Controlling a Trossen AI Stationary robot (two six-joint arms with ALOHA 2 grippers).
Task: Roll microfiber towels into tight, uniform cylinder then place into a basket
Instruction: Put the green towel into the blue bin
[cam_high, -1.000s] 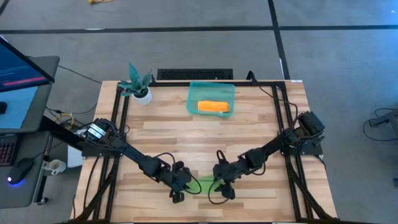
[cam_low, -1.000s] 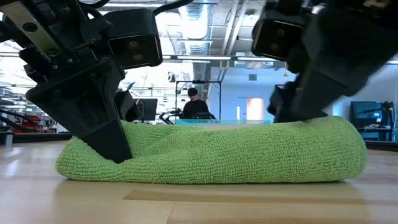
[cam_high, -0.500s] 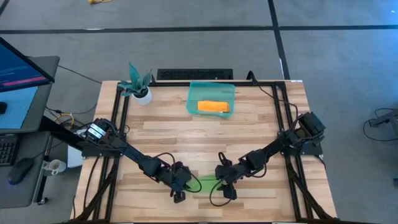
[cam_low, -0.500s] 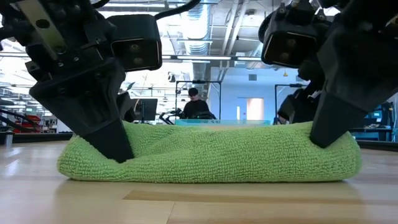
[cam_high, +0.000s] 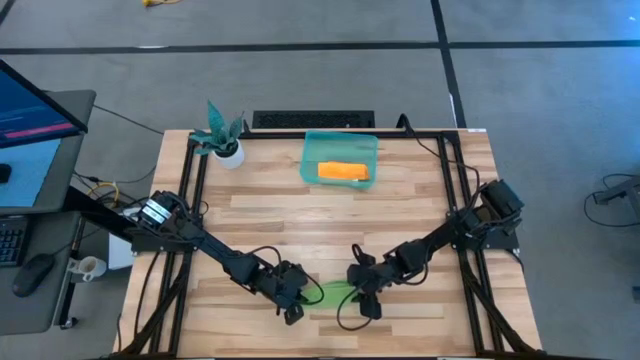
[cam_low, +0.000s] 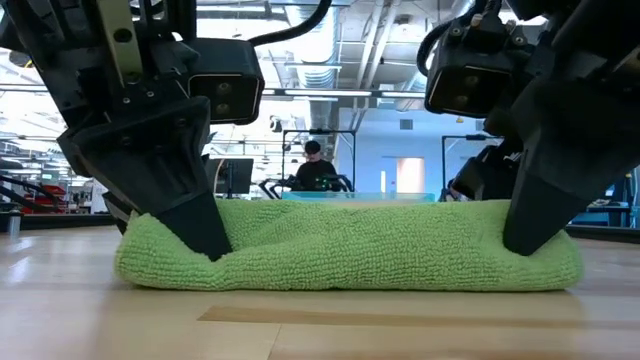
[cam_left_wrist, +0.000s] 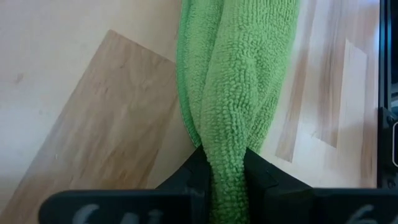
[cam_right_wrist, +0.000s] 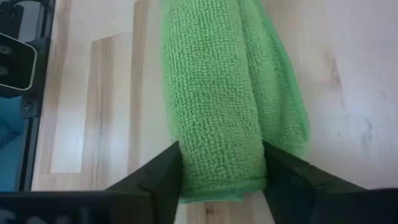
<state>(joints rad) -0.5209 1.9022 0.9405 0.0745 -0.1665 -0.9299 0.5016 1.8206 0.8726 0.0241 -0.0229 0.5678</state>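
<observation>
Left fingers (cam_left_wrist: 255, 180) pinch one green towel (cam_low: 350, 245) end, right fingers are closing on the other.

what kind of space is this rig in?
Likely an open lab or workshop: exposed ceiling ducts overhead, a person at a workstation behind the table, and a monitor on a side desk.

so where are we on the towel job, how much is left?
Done: the orange towel lies in the basket. In hand: the green towel is a roll on the table near the front edge, with the left pincer shut on one end and the right pincer closing on the other. Left: carry the roll to the basket and set it in.
</observation>
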